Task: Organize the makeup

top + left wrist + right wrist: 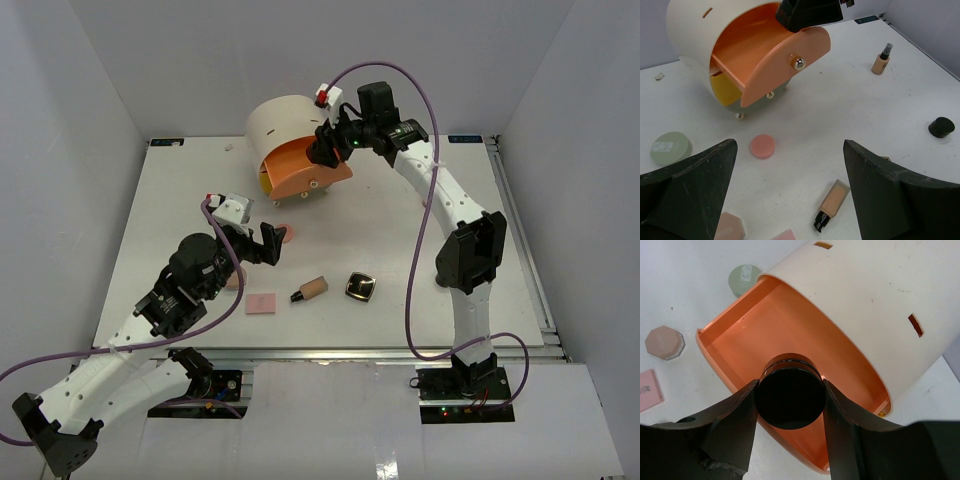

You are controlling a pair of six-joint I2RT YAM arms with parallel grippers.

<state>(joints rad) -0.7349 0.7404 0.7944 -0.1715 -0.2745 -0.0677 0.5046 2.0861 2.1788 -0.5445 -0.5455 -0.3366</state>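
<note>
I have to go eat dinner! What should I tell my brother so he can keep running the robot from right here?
Right fingers: shut on a small black jar, held over the open orange drawer.
Left fingers: open, empty, above the pink round compact.
On the table: octagonal compact, pink rectangular compact, tan bottle, second tan bottle, black square compact, another black jar, green round compact.
Done: drawer open; what shows of it looks empty.
Left: release the jar, then put away the rest.
</note>
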